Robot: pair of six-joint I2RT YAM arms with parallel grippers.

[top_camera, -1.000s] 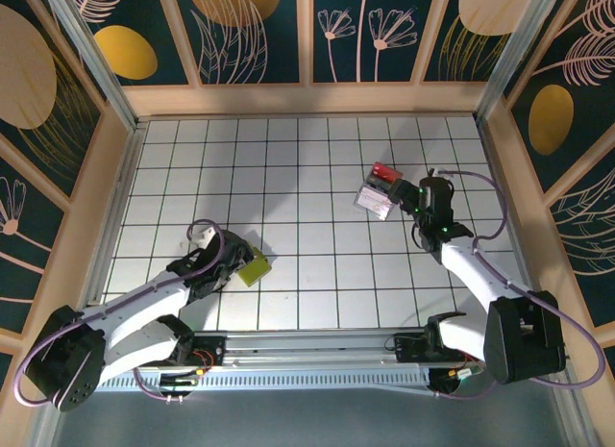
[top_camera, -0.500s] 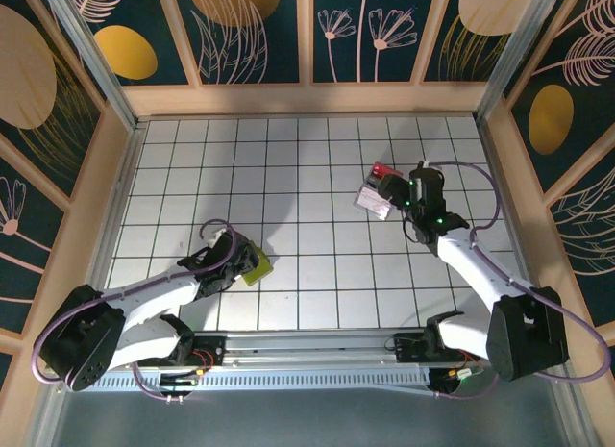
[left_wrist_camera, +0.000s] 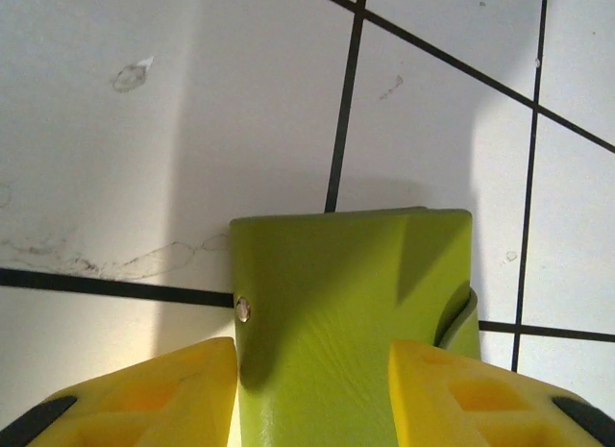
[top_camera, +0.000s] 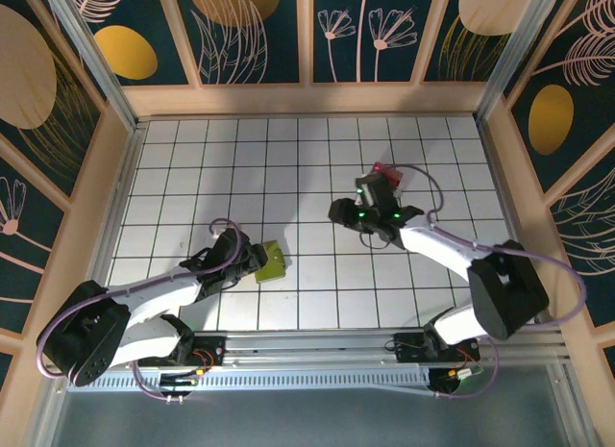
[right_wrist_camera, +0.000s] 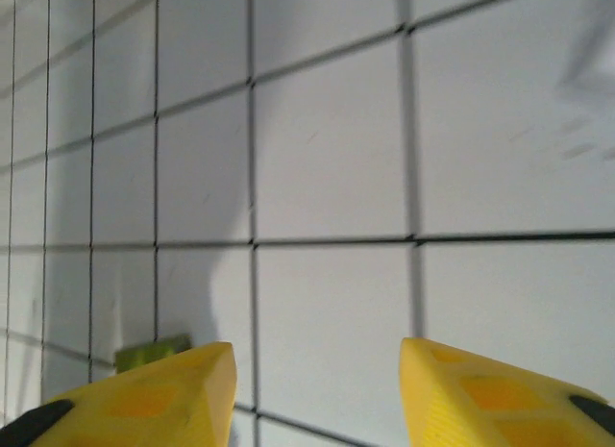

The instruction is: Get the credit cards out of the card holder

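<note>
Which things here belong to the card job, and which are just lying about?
Job: card holder at the left pincer; red card, already out; right pincer.
Just there: table; patterned walls.

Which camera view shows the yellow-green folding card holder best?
Left wrist: the yellow-green folding card holder lies close up, its cover and small metal stud plain. Top external shows it small; right wrist catches a green sliver, likely its edge, at the bottom left.
</note>
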